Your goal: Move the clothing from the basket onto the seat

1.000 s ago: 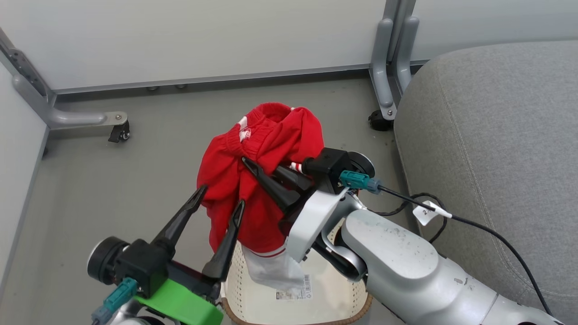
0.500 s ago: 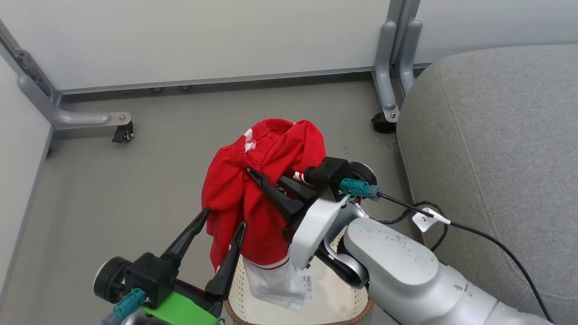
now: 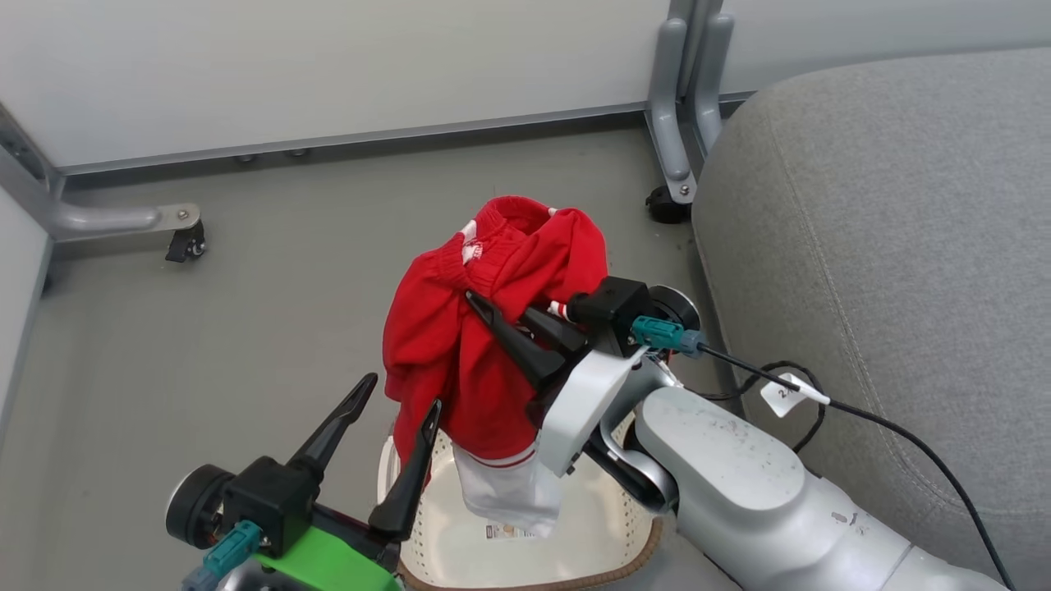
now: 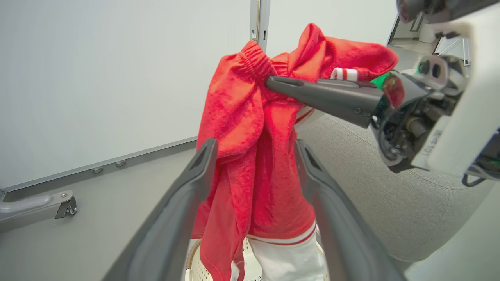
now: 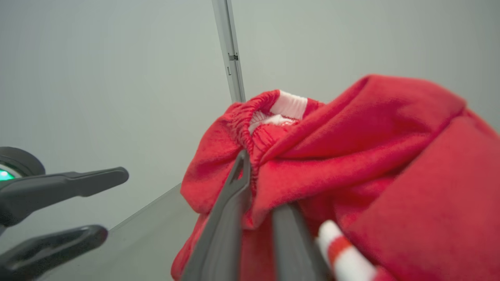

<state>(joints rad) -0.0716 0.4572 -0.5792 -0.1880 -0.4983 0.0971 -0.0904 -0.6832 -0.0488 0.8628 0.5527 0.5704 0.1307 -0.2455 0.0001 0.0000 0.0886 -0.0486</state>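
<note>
The clothing [image 3: 460,345], red shorts with a white leg panel, hangs bunched in the air above the basket [image 3: 649,546]. My right gripper [image 3: 493,305] is shut on its waistband folds. In the right wrist view the fingers of the right gripper [image 5: 259,183] pinch the red cloth [image 5: 351,156]. My left gripper [image 3: 402,392] stands open at the shorts' lower left edge. In the left wrist view the clothing [image 4: 250,117] hangs between and beyond the spread fingers of the left gripper [image 4: 254,146]. The grey seat [image 3: 887,205] lies to the right.
White partition panels on grey metal legs with casters [image 3: 185,242] close off the far side and the left. A black cable with a tag [image 3: 784,392] runs over the seat's edge. Bare grey floor [image 3: 246,312] lies left of the basket.
The head view has shifted. Against the floor, the right gripper and the shorts have moved slightly right, toward the seat. More of the basket shows. The left gripper stays open.
</note>
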